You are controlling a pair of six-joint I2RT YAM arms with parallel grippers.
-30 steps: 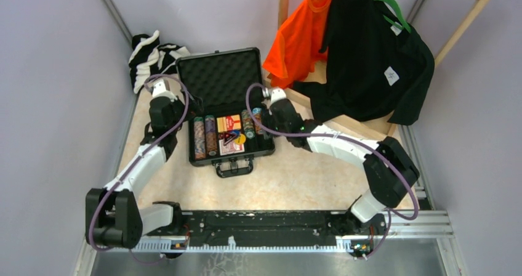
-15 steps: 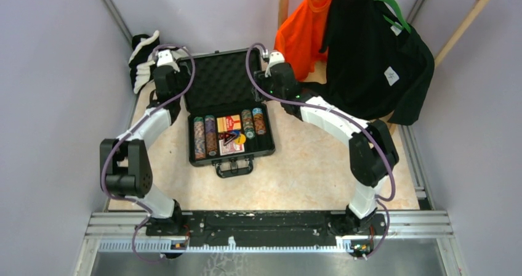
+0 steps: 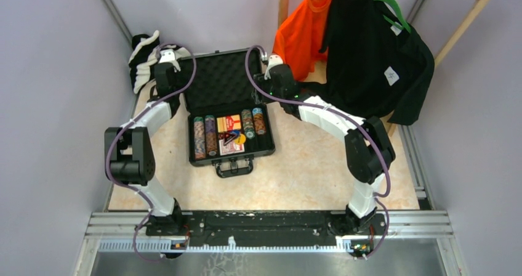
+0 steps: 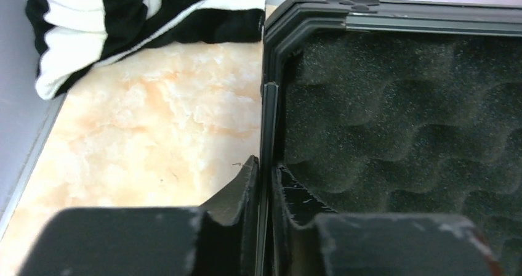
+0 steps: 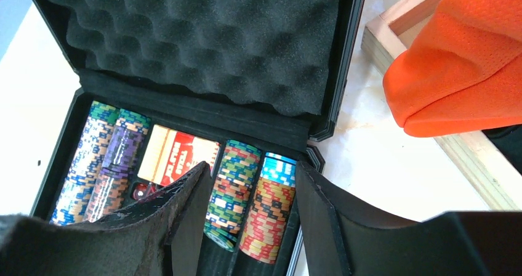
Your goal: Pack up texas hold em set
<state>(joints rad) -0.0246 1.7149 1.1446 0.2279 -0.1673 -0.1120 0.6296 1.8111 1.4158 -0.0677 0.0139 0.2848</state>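
1. Left hand (image 4: 265, 165): narrowed onto the left rim of the foam-lined lid (image 4: 394, 122), one finger outside and one on the foam side. It looks gripped, or very nearly. I read this as the hold for swinging the lid shut.
2. Right hand (image 5: 252, 165): moderately wide and holding nothing. It hangs over the lid's right side near the hinge corner, and I'd guess it's there to steady or push from that side.
3. Black hard briefcase (image 3: 231, 159): sits open on the marble-pattern bench (image 4: 154, 122) with the lid propped back. The multicoloured poker chip rows (image 5: 231, 183) and the red card deck (image 5: 175, 159) are in the tray, so packing looks done bar closing.
4. Nearby: a black-and-white striped cloth (image 4: 123, 17) lies just past the lid's left corner. An orange shirt (image 5: 468, 66) hangs to the right, clear of the lid.
5. Versus a second ago: both hands were beside the tray and have since moved out to the lid's edges. The left hand was wide then. The tray contents haven't shifted.
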